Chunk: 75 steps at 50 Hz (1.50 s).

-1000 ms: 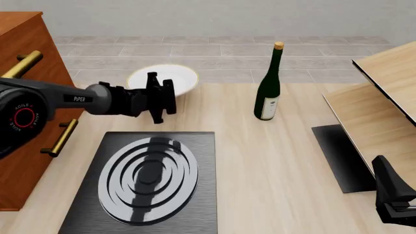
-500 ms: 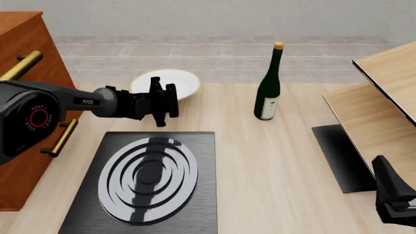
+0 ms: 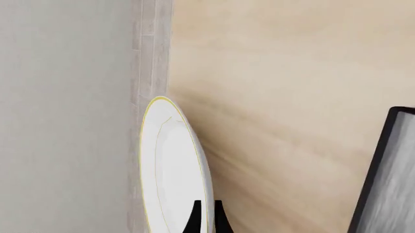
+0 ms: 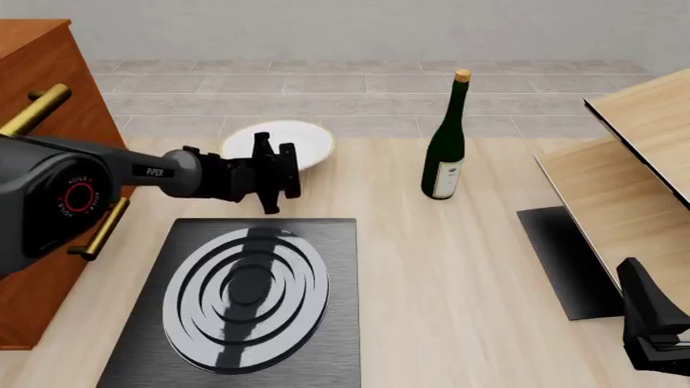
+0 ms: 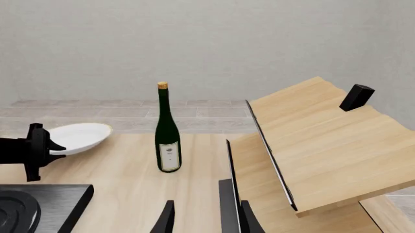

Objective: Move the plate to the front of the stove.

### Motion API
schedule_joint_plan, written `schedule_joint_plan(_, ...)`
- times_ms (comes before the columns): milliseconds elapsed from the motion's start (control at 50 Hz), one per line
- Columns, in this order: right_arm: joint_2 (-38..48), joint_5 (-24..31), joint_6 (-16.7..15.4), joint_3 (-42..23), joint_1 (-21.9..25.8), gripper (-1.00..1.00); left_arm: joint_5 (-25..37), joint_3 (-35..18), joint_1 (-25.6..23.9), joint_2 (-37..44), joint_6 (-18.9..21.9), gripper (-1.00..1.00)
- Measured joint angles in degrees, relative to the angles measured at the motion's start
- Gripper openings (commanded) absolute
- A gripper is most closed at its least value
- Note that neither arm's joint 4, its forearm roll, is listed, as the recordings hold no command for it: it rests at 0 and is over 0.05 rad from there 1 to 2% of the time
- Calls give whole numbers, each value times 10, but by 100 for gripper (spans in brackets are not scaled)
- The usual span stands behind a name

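At far left of the pale wood bench (image 4: 474, 307), the plate (image 4: 307, 144) is lifted and tilted, its near rim clamped by the left pincer (image 4: 274, 172); only the right wrist view shows it clear of the surface. Stove (image 4: 242, 303): nearer, under the arm. Right pincer (image 5: 204, 221): fingers parted, holding nothing. Green bottle (image 4: 445, 158) upright mid-bench. Grey tiled floor, plain wall beyond.
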Motion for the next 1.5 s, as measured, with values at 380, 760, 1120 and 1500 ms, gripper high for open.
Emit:
schedule_joint_plan(380, 0, 0, 0, 0, 0, 100, -3, -8, -2, 13, -8, -100)
schedule_joint_plan(760, 0, 0, 0, 0, 0, 100, -13, -15, -2, 30, -13, -100)
schedule_joint_plan(1120, 0, 0, 0, 0, 0, 100, -11, -19, -3, 33, -23, -100)
schedule_joint_plan(1500, 0, 0, 0, 0, 0, 100, -20, -17, -3, 32, 2, 100)
